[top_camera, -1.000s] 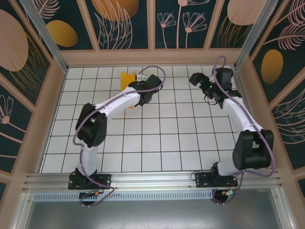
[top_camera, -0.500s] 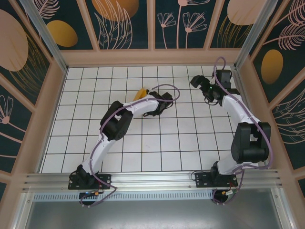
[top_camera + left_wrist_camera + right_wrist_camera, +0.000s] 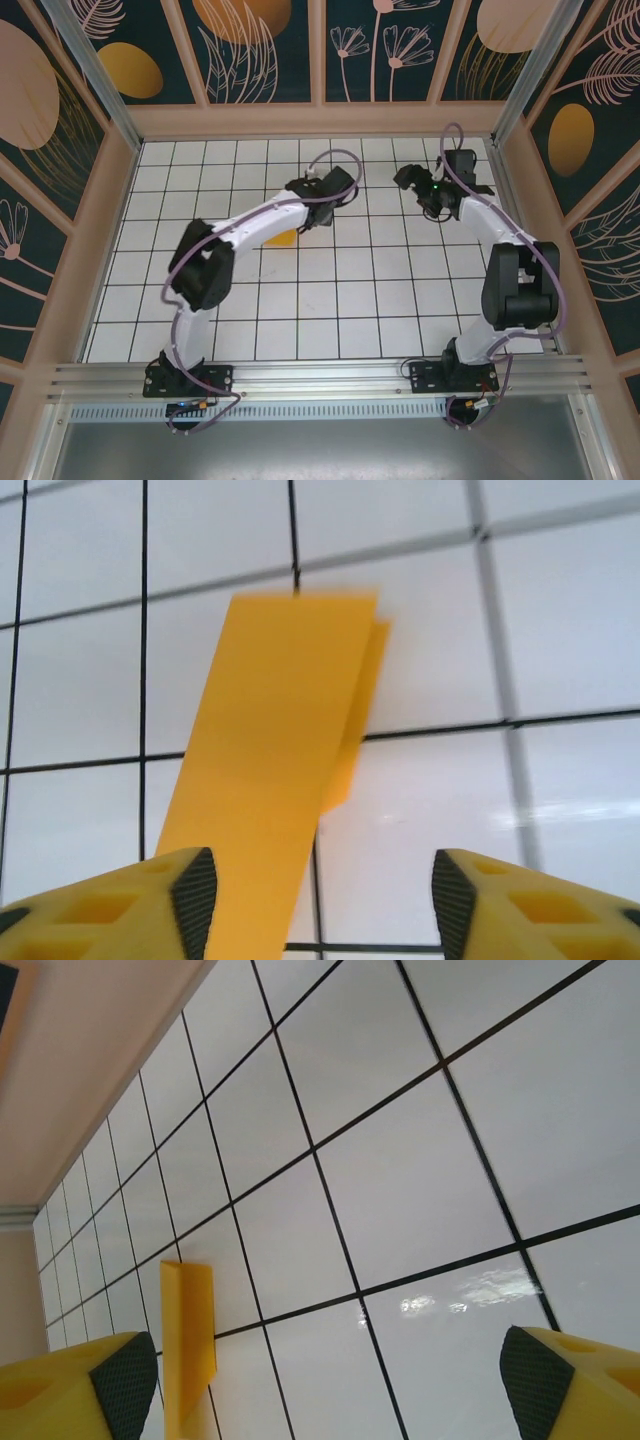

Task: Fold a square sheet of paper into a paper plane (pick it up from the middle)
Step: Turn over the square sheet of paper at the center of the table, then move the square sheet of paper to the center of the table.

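Orange-yellow folded paper plane [image 3: 280, 730]: is lying as a narrow, blunt-ended strip on the white, black-gridded tile counter [image 3: 330, 300]. It is running forward from just beside the left end effector [image 3: 318, 905], along one black finger pad [image 3: 195, 900]. An under-layer is peeking out along one long edge.
Left end effector: is standing spread and pinching nothing. The other pad is sitting well clear of the paper, and I cannot tell whether the near pad is touching it.
Right end effector [image 3: 328, 1365]: is hovering spread wide over bare tile, well apart from the left end effector, on its right.
Step in hand: judging by the loose strip and the spread jaws, the paper plane looks set down between folds or after the last one. No pointed nose is showing, so I cannot call it finished.
Next move: is probably calling for a fresh pinch at the strip's middle, square across its length. The approach should be straight down, since thin paper may skid on glossy tile.
Top external view: is giving the layout of both arms, with a small orange corner peeking from beneath the white left arm [image 3: 250, 215], nearer the bases than the left end effector.
Left wrist view: is showing the strip's length, its layers and the gap at the pads, which the arm is covering from above.
Right wrist view: is catching the strip from far off at a slant, one long side looking lighter.
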